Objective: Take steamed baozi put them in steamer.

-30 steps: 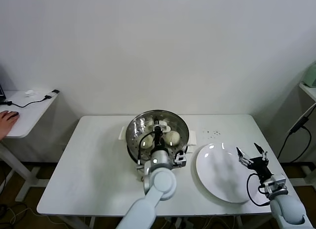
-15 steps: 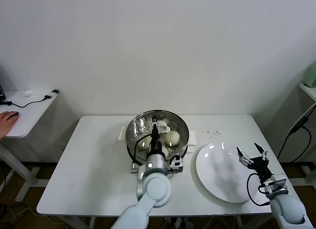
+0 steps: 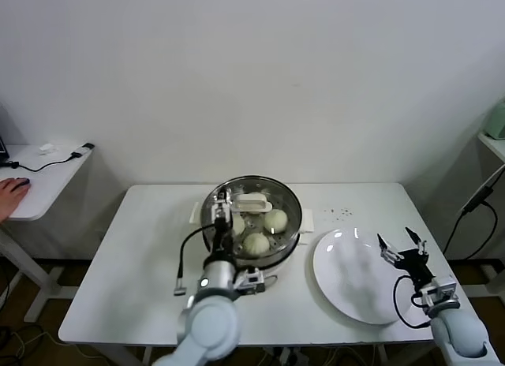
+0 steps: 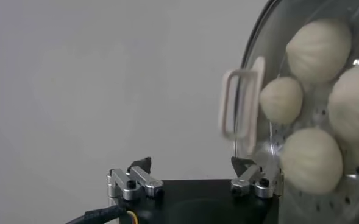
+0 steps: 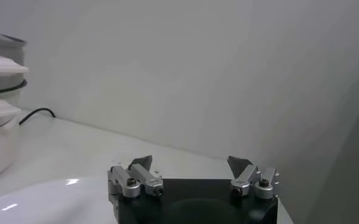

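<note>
The steamer [image 3: 289,205] is a shiny steel pot on a cream-white base, at the middle of the table. Several cream-white steamed baozi [image 3: 256,244] lie on its perforated floor and also show in the left wrist view as baozi [image 4: 311,159]. My left gripper [image 3: 223,216] hangs open over the steamer's left rim with nothing between its fingers. In its own view the left gripper [image 4: 191,163] is beside the steamer's centre handle [image 4: 241,103]. My right gripper [image 3: 402,248] stands open and empty at the right edge of the white plate [image 3: 355,275].
The flat white plate [image 5: 45,195] lies right of the steamer, near the table's front edge. Small dark specks [image 3: 342,214] dot the table behind it. A side table [image 3: 39,173] with a cable stands at far left, a person's hand [image 3: 11,192] resting on it.
My left gripper has opened and swung from above the steamer's middle to its left rim. A baozi now shows near the front of the steamer. The right arm has not moved.
</note>
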Motion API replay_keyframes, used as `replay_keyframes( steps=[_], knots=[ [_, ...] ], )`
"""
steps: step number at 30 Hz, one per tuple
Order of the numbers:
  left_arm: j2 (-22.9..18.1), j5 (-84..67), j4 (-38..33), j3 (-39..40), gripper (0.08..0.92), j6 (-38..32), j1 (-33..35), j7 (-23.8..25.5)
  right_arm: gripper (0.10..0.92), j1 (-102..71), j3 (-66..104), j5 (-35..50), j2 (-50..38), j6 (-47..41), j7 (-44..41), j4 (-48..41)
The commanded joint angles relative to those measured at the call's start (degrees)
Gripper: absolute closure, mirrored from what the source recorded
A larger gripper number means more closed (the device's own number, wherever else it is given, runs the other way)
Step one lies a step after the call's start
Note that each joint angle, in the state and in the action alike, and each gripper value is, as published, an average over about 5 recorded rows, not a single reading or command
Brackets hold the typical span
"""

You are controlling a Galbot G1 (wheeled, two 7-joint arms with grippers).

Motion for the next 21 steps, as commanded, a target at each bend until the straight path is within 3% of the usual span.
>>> replay_keyframes(
  steps=[1,4,7,13,21],
  knots=[
    [7.58,-30.76,-11.48,-17.66,0.177,-14.94,15.17,-17.76,0.203,-0.97,0.36,0.64,0.55,-6.19,-1.11,5.09],
    [6.07,-43.53,-11.53,-27.20,0.177,-23.77,20.73,-22.52,0.203,-1.72,0.57,1.34,1.17,-6.78,-1.17,6.53],
    [3.48,-57.61,-11.52,-35.91,0.177,-31.51,26.39,-23.28,0.203,-2.71,0.79,1.38,1.99,-6.98,-1.07,7.88],
    [-5.04,-80.51,-10.12,-50.41,0.177,-43.66,34.26,-16.38,0.203,-4.32,0.84,0.74,3.97,-6.41,-1.03,10.18],
    [-12.11,-95.15,-7.50,-55.17,0.177,-45.92,38.97,-11.46,0.203,-5.10,0.16,0.60,4.49,-5.24,-1.16,12.07]
  ],
)
